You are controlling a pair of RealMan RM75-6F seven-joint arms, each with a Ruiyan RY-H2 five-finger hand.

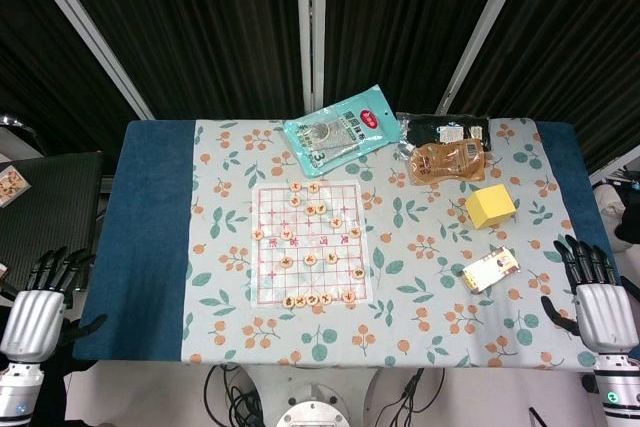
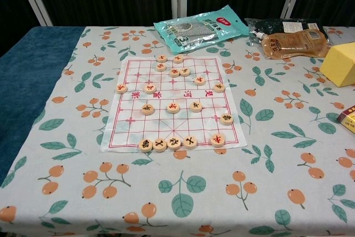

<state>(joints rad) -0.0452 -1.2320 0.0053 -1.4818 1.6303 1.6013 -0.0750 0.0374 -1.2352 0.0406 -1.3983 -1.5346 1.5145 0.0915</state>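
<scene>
Right hand (image 1: pixel 603 299) empty, fingers spread, near small printed card box (image 1: pixel 490 269), left hand (image 1: pixel 40 305) likewise

We see our left hand (image 1: pixel 35 312) off the table's (image 1: pixel 150 247) edge at eight o'clock, beside bare blue cloth. Our right hand (image 1: pixel 600 302) sits at four o'clock; the small card box (image 1: pixel 490 269) and yellow block (image 1: pixel 490 206) stand near it. The chess sheet (image 1: pixel 308 242) with its wooden discs (image 2: pixel 166 144) fills the centre, and packets (image 1: pixel 340 129) crowd twelve o'clock.
</scene>
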